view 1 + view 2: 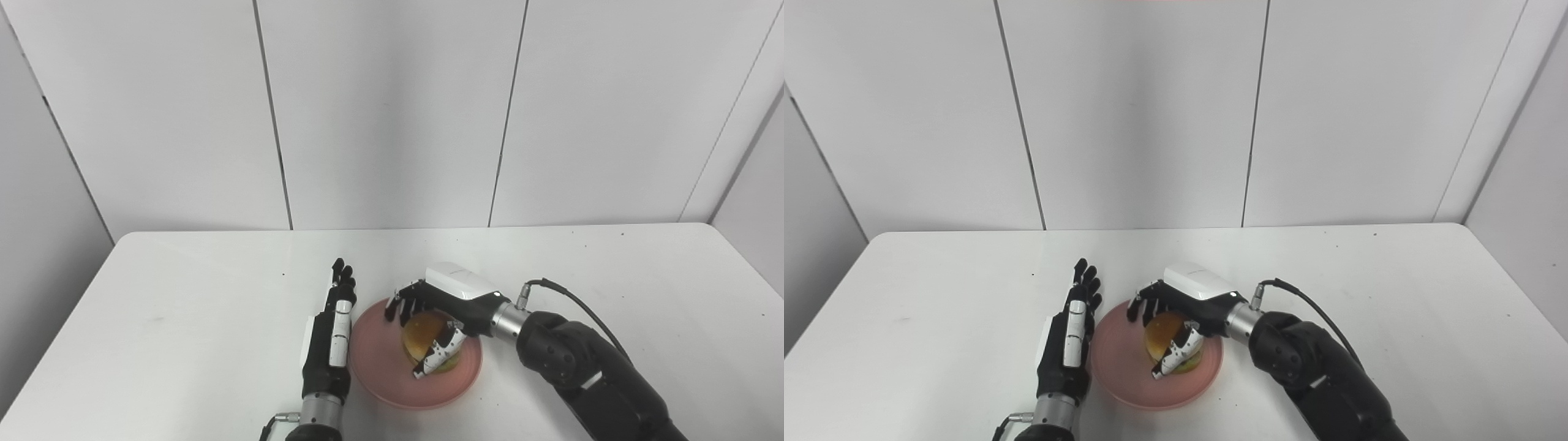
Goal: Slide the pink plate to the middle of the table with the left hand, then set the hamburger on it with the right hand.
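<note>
Gripping the round golden-bun hamburger point(425, 335) over the shallow pink plate point(380, 361), right robot hand point(438, 312); left robot hand point(334, 334), fingers straight and empty, at plate's 9 o'clock on white surface point(184, 318).

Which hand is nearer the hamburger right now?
Right. The right hand wraps the hamburger over the pink plate; the left hand stands open beside the plate's left rim.

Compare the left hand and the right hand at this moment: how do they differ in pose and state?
The left hand is flat with fingers straight, holding nothing, beside the pink plate; the right hand curls over the hamburger above the plate. The left points away from the robot, the right reaches leftward. Both are black and white.
</note>
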Action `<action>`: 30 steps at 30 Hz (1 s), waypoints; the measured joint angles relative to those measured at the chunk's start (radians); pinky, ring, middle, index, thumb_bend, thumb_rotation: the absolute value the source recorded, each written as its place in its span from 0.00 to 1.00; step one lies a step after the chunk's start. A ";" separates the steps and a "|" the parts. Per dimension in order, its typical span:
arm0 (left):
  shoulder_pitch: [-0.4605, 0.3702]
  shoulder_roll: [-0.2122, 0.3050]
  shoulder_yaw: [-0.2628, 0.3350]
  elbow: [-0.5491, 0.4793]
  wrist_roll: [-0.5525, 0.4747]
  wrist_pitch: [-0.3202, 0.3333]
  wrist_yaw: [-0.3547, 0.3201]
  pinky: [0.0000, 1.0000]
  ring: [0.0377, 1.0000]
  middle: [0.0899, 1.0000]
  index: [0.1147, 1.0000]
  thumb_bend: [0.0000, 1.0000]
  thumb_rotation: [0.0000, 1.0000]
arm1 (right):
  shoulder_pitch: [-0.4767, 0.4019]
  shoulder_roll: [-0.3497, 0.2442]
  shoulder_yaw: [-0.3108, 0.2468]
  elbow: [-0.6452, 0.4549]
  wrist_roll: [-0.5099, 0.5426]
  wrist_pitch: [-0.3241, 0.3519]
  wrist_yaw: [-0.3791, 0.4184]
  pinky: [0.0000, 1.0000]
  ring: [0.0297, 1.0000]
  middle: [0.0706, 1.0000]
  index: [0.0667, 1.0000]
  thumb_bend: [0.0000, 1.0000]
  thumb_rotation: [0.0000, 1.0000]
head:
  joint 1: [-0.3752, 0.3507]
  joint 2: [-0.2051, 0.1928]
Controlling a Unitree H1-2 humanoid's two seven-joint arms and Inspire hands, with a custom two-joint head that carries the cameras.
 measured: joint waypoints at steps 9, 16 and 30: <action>0.000 0.000 -0.004 -0.001 0.001 0.018 0.001 1.00 1.00 1.00 1.00 0.70 1.00 | 0.100 0.007 -0.119 -0.176 0.157 0.069 0.028 0.94 1.00 1.00 1.00 0.68 0.80 | -0.012 0.002; 0.000 0.000 -0.009 -0.003 0.006 0.032 0.001 1.00 1.00 1.00 1.00 0.71 1.00 | 0.197 0.039 -0.252 -0.180 0.275 0.085 -0.048 1.00 1.00 1.00 1.00 0.76 0.98 | -0.017 0.002; 0.000 0.001 -0.004 -0.004 -0.022 0.036 -0.010 0.99 1.00 1.00 1.00 0.73 1.00 | 0.274 0.239 -0.445 0.024 0.564 -0.135 -0.273 1.00 1.00 1.00 1.00 0.75 0.89 | -0.041 0.000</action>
